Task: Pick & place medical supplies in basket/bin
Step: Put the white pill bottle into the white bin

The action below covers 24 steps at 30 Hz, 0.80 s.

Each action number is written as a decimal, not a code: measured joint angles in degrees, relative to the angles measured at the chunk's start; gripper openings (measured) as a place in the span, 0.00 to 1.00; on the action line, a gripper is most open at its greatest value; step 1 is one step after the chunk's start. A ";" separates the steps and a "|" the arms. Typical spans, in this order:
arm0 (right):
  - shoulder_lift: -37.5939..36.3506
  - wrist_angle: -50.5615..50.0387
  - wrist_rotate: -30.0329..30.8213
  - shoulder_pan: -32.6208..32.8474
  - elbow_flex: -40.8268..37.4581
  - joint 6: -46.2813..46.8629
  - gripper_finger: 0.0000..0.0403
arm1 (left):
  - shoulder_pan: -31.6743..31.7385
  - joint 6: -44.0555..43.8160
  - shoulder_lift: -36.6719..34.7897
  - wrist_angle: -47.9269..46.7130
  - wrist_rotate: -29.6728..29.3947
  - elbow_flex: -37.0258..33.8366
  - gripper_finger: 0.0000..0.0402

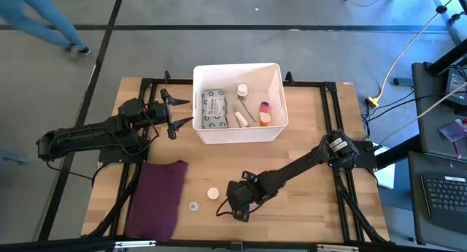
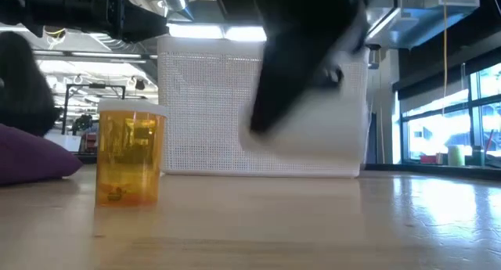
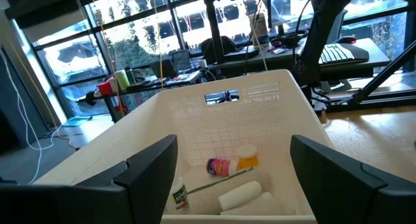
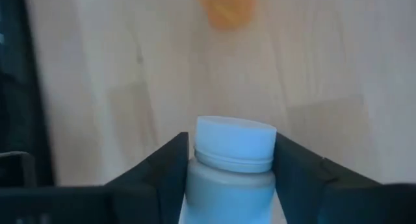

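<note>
The white basket (image 1: 237,102) stands at the table's far middle. In it lie a grey-green packet (image 1: 215,108), a white bottle (image 1: 241,90), a white roll (image 3: 239,194), a pink-labelled bottle and a white-capped orange vial (image 1: 263,117). My right gripper (image 1: 235,208) is near the table's front edge, slanting down and shut on a white capped bottle (image 4: 231,178). An amber vial (image 2: 129,156) stands upright on the table, ahead of that gripper. A white round cap (image 1: 213,193) lies beside it. My left gripper (image 1: 175,117) waits open and level at the basket's left wall. My right gripper pinches the white bottle's body (image 4: 195,185) just below its cap, between its two fingers, one on each side. The fingers slant down from the table's right, and the bottle's cap end (image 4: 235,136) points away from the wrist. Whether the bottle is clear of the table I cannot tell.
A flat maroon cloth (image 1: 157,197) lies at the near left of the table. Bare wood spans the space between the basket and my right gripper. Monitors, desks and cables stand beyond the table's right edge.
</note>
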 joint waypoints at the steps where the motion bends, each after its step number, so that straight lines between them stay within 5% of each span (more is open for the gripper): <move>1: -0.28 -0.99 0.37 0.02 1.54 -0.72 0.47 | 0.01 0.00 0.01 -0.08 -0.02 0.00 0.72; 12: -8.37 -18.90 16.14 -0.96 16.55 -17.82 0.45 | 0.01 0.00 -0.01 -0.50 0.00 0.00 0.72; 24: -25.69 -13.30 30.74 -9.57 16.62 -38.37 0.43 | 0.00 0.02 0.00 -0.58 -0.11 0.00 0.72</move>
